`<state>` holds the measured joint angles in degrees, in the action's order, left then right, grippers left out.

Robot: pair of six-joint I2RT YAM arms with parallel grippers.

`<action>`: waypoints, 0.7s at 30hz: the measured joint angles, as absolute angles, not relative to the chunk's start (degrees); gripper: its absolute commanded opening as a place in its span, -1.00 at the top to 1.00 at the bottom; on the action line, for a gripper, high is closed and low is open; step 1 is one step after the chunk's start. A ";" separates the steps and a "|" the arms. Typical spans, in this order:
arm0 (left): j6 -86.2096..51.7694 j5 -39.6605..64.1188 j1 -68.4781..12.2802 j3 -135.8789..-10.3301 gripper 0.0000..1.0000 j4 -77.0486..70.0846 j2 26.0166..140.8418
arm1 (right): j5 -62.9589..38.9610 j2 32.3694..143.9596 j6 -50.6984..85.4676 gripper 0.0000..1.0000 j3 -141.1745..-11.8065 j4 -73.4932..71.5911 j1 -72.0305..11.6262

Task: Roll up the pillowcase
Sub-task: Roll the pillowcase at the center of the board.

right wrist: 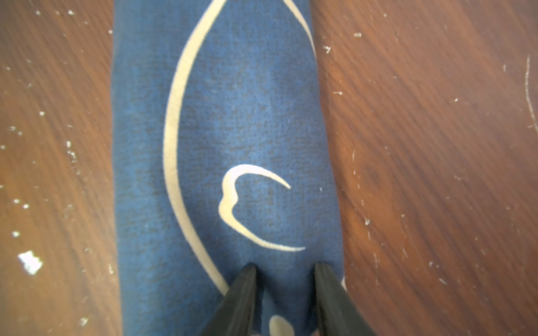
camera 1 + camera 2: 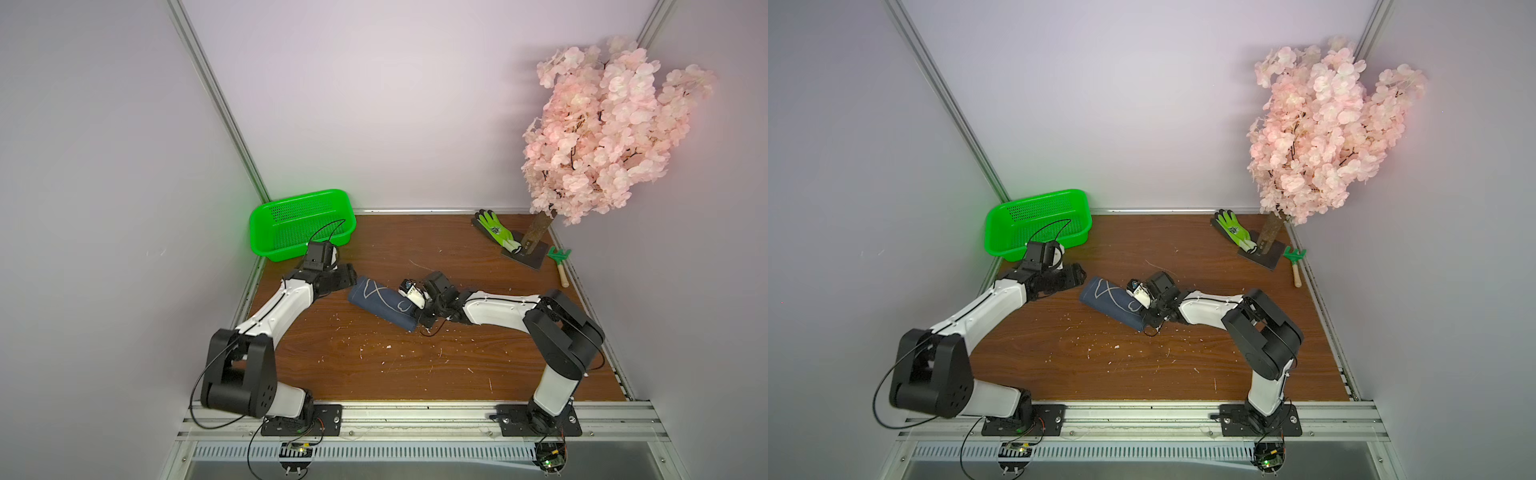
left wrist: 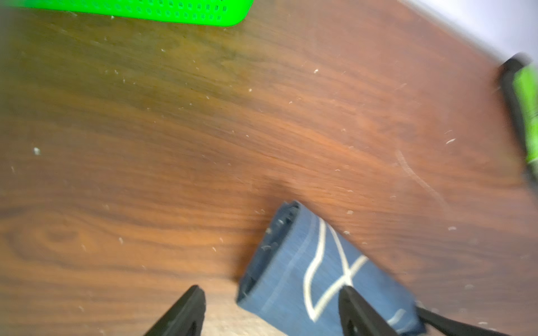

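My corner: pale walls and a wooden bench.
Plain lilac-white walls close me in on three sides, joined by aluminium corner posts. Below me the bench is red-brown wood grain, scratched and dotted with white flecks, glossy under soft, even light. An aluminium rail edges its near side, and a pink blossom tree fills the far right corner.

— How many things sit on the tabletop?
— One pillowcase, one green basket, one glove, one small rake and one blossom tree.
— And robot arms?
— Two: a left arm and a right arm.
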<state>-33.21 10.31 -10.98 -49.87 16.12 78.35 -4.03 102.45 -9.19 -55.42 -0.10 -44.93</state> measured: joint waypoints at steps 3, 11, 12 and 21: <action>-44.95 9.08 -16.67 -40.77 -0.57 11.09 72.18 | -4.45 102.50 -8.64 0.23 -55.48 -0.05 -44.91; -68.86 5.93 -28.32 -24.05 -0.57 -3.68 67.77 | -4.78 102.50 -7.99 0.23 -55.48 -0.08 -44.91; -70.52 5.61 -28.77 -22.87 -0.58 -5.69 67.88 | -4.78 102.50 -7.97 0.24 -55.48 -0.08 -44.91; -81.52 4.67 -29.63 -16.82 -0.57 -27.70 74.54 | -4.75 102.48 -7.84 0.24 -55.48 -0.10 -44.88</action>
